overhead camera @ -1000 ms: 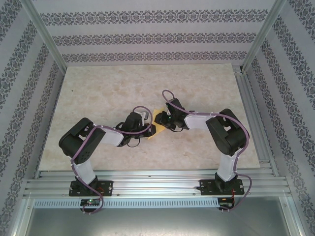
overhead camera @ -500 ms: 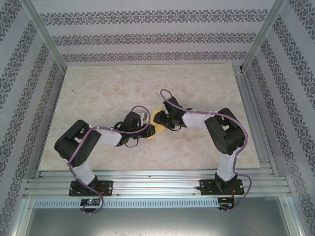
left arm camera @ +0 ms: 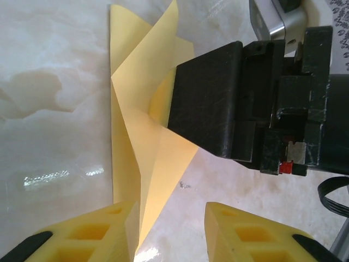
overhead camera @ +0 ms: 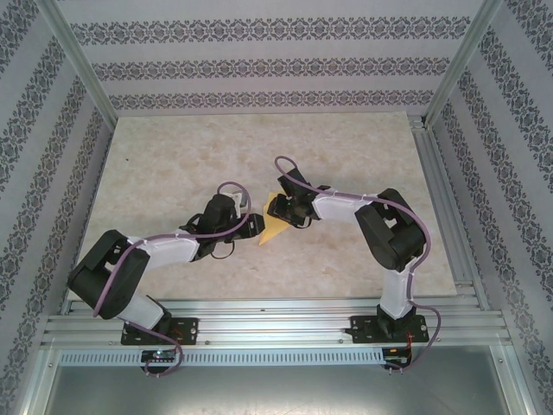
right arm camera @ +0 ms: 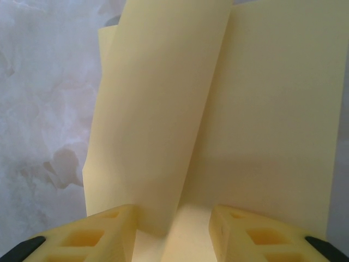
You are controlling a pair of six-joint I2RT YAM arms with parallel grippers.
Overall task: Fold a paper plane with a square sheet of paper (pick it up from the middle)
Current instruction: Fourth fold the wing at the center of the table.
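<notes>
Landmark: thin yellow-orange sheet of paper (overhead camera: 272, 230), partly folded, one end pointed, flaps lifted. Beneath the sheet of paper and spreading all round it: pale marble-patterned flat tabletop (overhead camera: 173, 164). Left of the sheet: white-and-black jointed left arm (overhead camera: 164, 249), low, stretched toward it. Right of the sheet: matching right arm (overhead camera: 363, 212), elbow raised. At the sheet's left edge: left gripper (overhead camera: 257, 226). Seen from left wrist: yellow block fingers (left arm camera: 87, 234) apart, bare tabletop in the gap, sheet's narrow tip just beside one inner face, nothing clamped. Over the sheet's far end: right gripper (overhead camera: 282, 207). Seen from right wrist: fingers (right arm camera: 103, 232) parted, raised flap running down between them, close to one finger. Pad contact with flap: cannot tell.
</notes>
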